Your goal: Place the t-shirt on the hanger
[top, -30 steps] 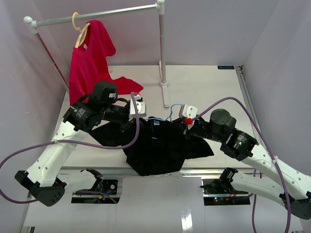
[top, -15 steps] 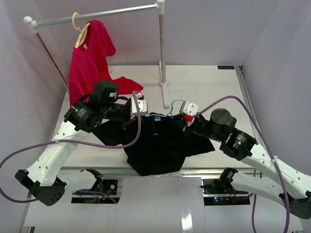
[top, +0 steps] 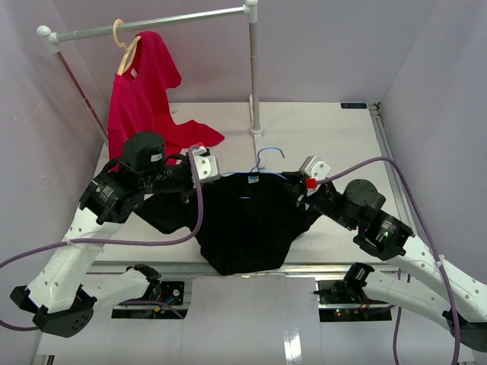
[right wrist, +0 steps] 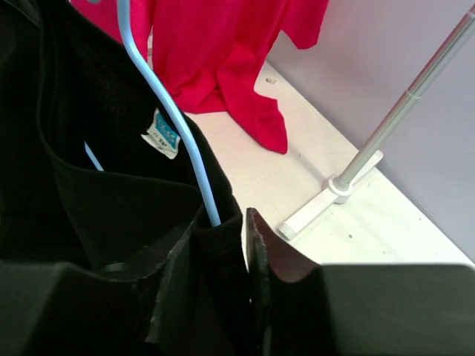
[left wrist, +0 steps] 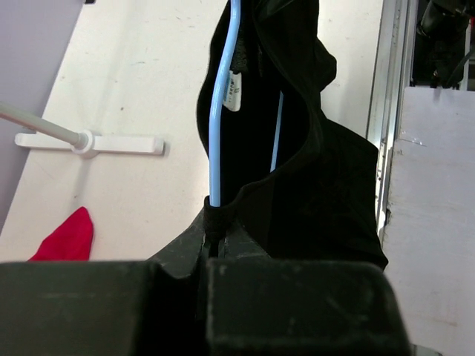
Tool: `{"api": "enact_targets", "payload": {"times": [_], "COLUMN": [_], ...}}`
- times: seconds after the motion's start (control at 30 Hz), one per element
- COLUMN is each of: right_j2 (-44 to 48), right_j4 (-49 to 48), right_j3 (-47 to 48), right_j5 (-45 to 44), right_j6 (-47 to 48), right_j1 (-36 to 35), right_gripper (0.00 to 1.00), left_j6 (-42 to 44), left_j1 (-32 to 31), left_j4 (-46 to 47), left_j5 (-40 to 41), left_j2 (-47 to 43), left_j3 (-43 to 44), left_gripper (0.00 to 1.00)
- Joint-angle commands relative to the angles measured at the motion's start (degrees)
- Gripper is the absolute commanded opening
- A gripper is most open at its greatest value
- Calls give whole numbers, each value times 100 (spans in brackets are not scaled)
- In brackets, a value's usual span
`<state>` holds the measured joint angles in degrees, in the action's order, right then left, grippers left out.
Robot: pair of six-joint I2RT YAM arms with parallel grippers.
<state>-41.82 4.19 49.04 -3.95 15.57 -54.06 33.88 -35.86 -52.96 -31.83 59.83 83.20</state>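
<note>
The t-shirt (top: 247, 220) is sitting on the hanger (left wrist: 214, 148), hook at 12 o'clock, while the left gripper (top: 215, 177) is squeezing one shoulder tight at 9 o'clock and the right gripper is opening at the other at 3 o'clock, so only hanging it up seems left.

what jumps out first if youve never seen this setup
A black t-shirt is stretched mid-table between the left gripper and right gripper, the left clamped on a shoulder, the right opening at the other, with a light-blue wire hanger poking from its collar. Far left, a red shirt hangs from the rail.

T-shirt (top: 243, 220) now wider across hanger (left wrist: 215, 148).
</note>
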Motion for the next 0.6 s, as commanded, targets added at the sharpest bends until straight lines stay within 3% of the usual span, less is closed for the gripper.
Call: {"api": "enact_targets", "payload": {"times": [0.0, 0.1, 0.27, 0.57], "right_j2": [18, -101, -257, -773], "right_j4": [17, 365, 1474, 1914], "right_j3": [223, 656, 1835, 2873], "right_j5": [-94, 144, 1574, 2230], "right_j6": [-62, -45, 306, 512], "right_j1": [-10, -11, -8, -8], "right_gripper": [39, 45, 63, 67], "left_j6": [-165, -225, -329, -365], "left_j1": [0, 0, 0, 0], "left_j4": [380, 424, 546, 565], "left_j5": [113, 142, 244, -98], "left_j2": [-237, -203, -237, -320], "left_j3": [-34, -43, -40, -128], "left_gripper": [0, 0, 0, 0]}}
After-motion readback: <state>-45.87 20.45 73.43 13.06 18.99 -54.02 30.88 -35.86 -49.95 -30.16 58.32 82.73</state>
